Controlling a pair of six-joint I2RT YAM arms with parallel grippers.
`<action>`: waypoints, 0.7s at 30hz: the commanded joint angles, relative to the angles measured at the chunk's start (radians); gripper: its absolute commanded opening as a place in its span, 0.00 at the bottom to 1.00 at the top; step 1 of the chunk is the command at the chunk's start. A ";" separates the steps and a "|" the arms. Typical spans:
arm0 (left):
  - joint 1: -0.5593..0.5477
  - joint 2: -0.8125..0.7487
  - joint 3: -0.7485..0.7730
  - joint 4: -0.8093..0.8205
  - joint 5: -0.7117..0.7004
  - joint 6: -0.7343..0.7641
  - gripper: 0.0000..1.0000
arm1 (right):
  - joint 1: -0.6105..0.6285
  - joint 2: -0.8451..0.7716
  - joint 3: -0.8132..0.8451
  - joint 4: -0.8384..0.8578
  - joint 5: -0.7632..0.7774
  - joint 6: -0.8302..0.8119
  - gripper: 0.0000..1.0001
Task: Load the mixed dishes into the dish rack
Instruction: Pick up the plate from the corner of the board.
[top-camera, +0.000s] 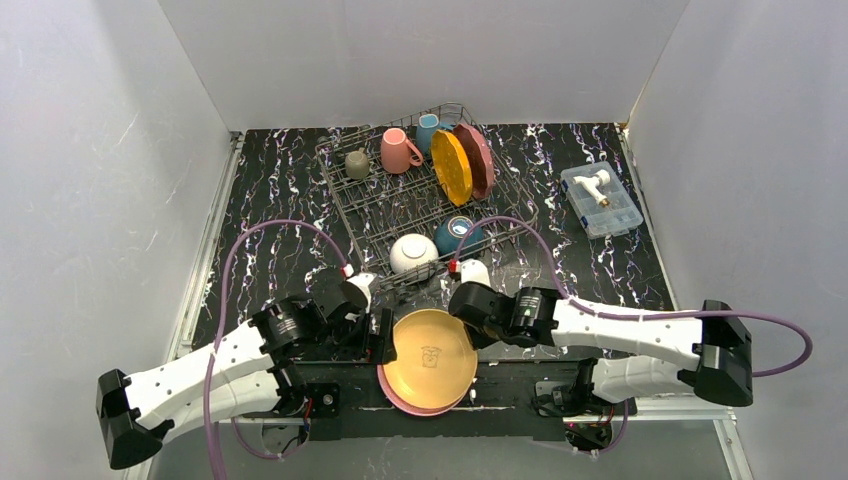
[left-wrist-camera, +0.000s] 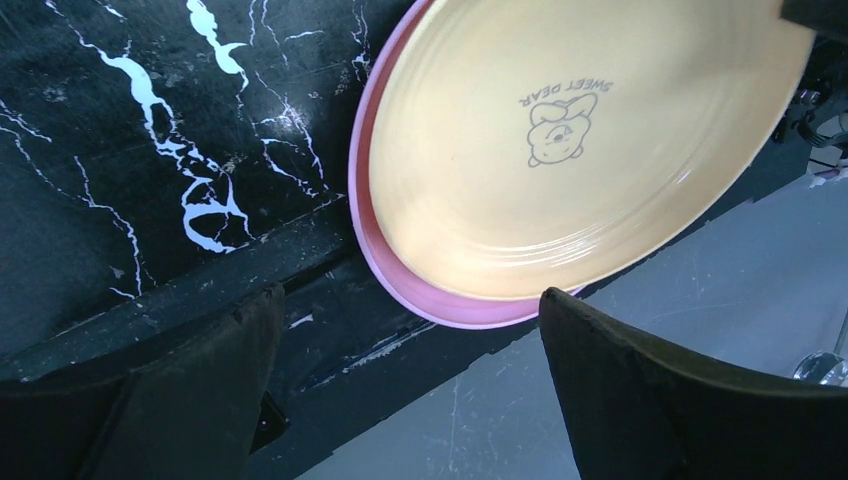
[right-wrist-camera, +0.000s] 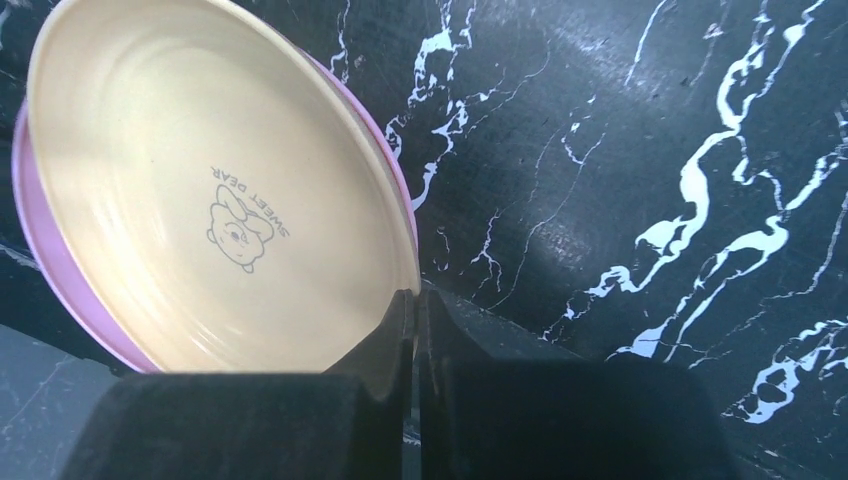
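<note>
A yellow plate (top-camera: 430, 355), printed with a small cartoon bear, is tilted up, partly lifted off a pink plate (top-camera: 398, 403). The pair sits in front of the dish rack (top-camera: 380, 205), apart from it, at the near edge of the black marbled table (top-camera: 270, 230).

Your right gripper (right-wrist-camera: 415, 312) has its fingers pressed together on the yellow plate's rim, on the right side. The rim appears pinched between them, probably so the top plate can be peeled off the pink one alone. Your left gripper (left-wrist-camera: 410, 298) has its fingers spread wide and holds nothing. It sits just beside the stack's left rim, seemingly placed to steady or receive the plate.

At the dish rack's near end sit a white bowl (top-camera: 412, 253) and a teal bowl (top-camera: 458, 235). At its far end stand a grey-olive mug (top-camera: 357, 162), a pink mug (top-camera: 398, 150) and a blue mug (top-camera: 428, 130). Beside them an orange plate (top-camera: 452, 167) and a dark red plate (top-camera: 475, 158) stand on edge between tines. The middle rows look free, the likeliest room for another plate on edge.

The pink plate seems to jut past the table's near edge, so lifting looks safer than dragging. The dish rack's near wire wall stands between the stack and those rows, so the plate must go up and over. A clear plastic box (top-camera: 600, 198) lies right of the dish rack, well apart.
</note>
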 joint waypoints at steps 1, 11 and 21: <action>0.006 0.019 0.034 0.008 0.040 0.016 0.98 | 0.005 -0.063 0.084 -0.054 0.068 0.015 0.01; 0.006 0.055 0.014 0.126 0.130 -0.006 0.97 | 0.005 -0.149 0.127 -0.091 0.086 0.021 0.01; 0.005 0.069 -0.018 0.232 0.201 -0.045 0.89 | 0.005 -0.242 0.134 -0.073 0.060 0.040 0.01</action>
